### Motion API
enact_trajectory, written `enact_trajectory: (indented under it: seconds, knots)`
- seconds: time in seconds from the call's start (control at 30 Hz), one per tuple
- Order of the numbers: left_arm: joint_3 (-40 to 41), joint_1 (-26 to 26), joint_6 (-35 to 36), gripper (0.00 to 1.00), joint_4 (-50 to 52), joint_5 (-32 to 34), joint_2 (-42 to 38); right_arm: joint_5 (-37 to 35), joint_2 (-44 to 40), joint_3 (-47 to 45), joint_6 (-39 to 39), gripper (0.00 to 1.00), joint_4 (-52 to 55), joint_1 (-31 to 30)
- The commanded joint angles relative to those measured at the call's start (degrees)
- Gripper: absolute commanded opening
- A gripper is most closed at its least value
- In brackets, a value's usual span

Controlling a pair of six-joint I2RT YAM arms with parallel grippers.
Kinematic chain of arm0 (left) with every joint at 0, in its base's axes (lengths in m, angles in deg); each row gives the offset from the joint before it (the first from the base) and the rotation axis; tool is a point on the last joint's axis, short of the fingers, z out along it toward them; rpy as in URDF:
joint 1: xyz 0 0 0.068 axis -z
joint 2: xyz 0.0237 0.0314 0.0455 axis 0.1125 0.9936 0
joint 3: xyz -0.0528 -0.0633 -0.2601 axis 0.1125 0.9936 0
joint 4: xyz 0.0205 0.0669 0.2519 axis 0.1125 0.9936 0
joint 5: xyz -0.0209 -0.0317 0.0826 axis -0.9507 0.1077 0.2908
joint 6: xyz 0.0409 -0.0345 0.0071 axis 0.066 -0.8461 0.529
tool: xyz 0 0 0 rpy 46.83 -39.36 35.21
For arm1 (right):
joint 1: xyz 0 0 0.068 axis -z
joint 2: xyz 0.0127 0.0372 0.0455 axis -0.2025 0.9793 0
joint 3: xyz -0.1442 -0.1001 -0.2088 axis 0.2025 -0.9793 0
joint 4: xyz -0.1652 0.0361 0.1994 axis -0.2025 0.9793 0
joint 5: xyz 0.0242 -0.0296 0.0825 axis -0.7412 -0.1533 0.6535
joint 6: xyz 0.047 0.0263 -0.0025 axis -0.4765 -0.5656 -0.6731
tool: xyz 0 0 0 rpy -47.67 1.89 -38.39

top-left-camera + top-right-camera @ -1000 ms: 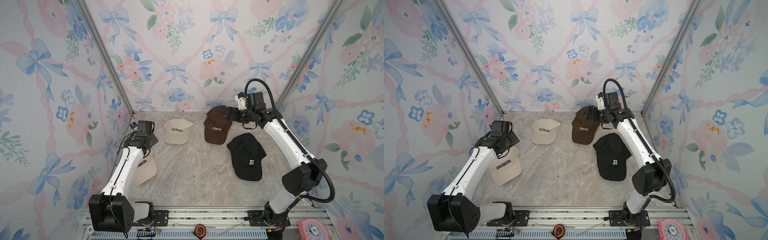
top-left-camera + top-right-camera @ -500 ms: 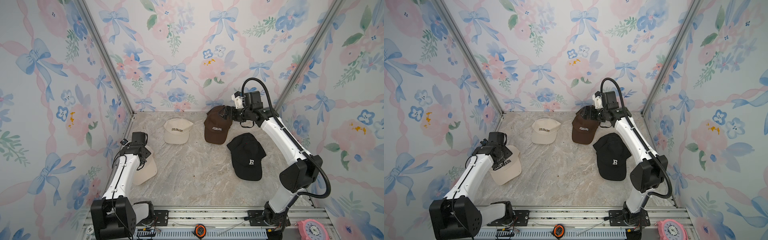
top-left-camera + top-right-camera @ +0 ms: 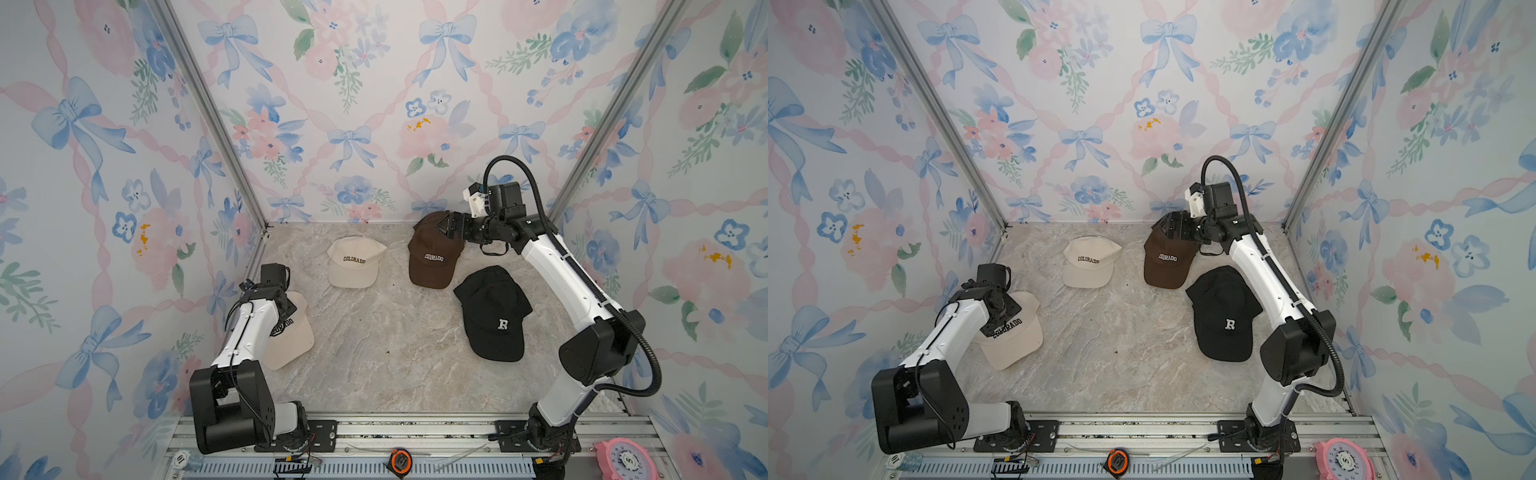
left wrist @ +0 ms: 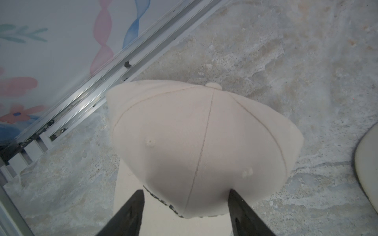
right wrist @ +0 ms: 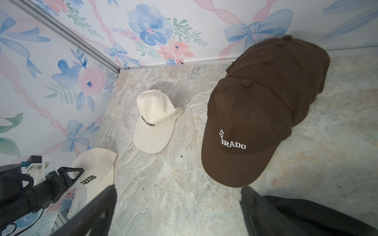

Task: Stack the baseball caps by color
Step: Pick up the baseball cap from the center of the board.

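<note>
While the left tool (image 4: 185,196) sits low over the near cream cap (image 3: 291,332), its 2 dark fingers (image 4: 131,212) straddle the crown front w/ jaws apart; 1 tip looks to touch the fabric, but can't tell if it's actually gripping. That cap lies on the table (image 3: 395,353) close to the left wall, brim toward the front rail, "COLORADO" partly hidden by the arm in both top views.

2nd cream cap (image 3: 355,262) lies further back, left of table centre, well apart from the 1st, nothing touching it.

Brown stack (image 5: 263,114): several dark brown caps nested, top 1 w/ white "COLORADO", sitting by the back wall; right wrist view shows at least 3 crown buttons staggered behind each other.

Right tool (image 3: 446,226) hovers above the rear of the brown stack (image 3: 432,257), jaws wide apart, holding nothing.

Black "R" cap (image 3: 494,316) lies just in front of and to the right of the brown stack, near the right arm; whether more caps sit under it can't be told.
</note>
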Motion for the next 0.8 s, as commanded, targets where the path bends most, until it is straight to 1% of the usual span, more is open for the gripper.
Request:
enact_trajectory:
  seconds: [0.0, 0.1, 0.13, 0.17, 0.2, 0.3, 0.43, 0.47, 0.67, 0.77]
  knots:
    - [-0.12, -0.59, 2.39, 0.60, -1.86, -0.77, 2.11, -0.89, 0.65, 2.05, -0.01, 0.96, -0.62, -0.42]
    - [-0.87, -0.69, 2.71, 0.48, -2.39, -1.17, 3.70, -1.25, 0.93, 2.38, -0.01, 0.96, -0.35, -0.41]
    - [-1.11, -0.68, 2.83, 0.41, -2.49, -1.25, 4.14, -1.43, 1.02, 2.50, 0.00, 0.96, -0.22, -0.40]
    - [-1.20, -0.72, 2.78, 0.37, -2.58, -1.40, 4.47, -1.50, 1.11, 2.71, 0.06, 0.96, -0.18, -0.40]
    - [-1.13, -0.74, 2.74, 0.35, -2.66, -1.46, 4.70, -1.65, 1.07, 2.76, 0.08, 0.96, -0.09, -0.42]
    - [-1.27, -0.68, 2.66, 0.22, -2.80, -2.06, 5.32, -1.91, 1.33, 3.00, 0.04, 0.96, 0.00, -0.40]
    - [-1.47, -0.66, 2.58, 0.02, -2.76, -2.95, 5.07, -2.13, 1.90, 3.72, -0.10, 0.96, 0.08, -0.42]
    - [-1.63, -0.69, 2.58, 0.00, -2.70, -3.10, 4.73, -2.14, 2.12, 4.03, -0.17, 0.96, 0.13, -0.42]
    - [-3.41, -0.43, 3.23, 0.00, -2.04, -5.50, 0.88, -1.70, 3.47, 6.19, -0.36, 0.96, 0.78, -0.42]
    - [-5.81, 1.28, 4.34, 0.00, -1.57, -6.04, -1.09, -1.60, 3.78, 7.04, -0.36, 0.96, 1.21, -0.42]
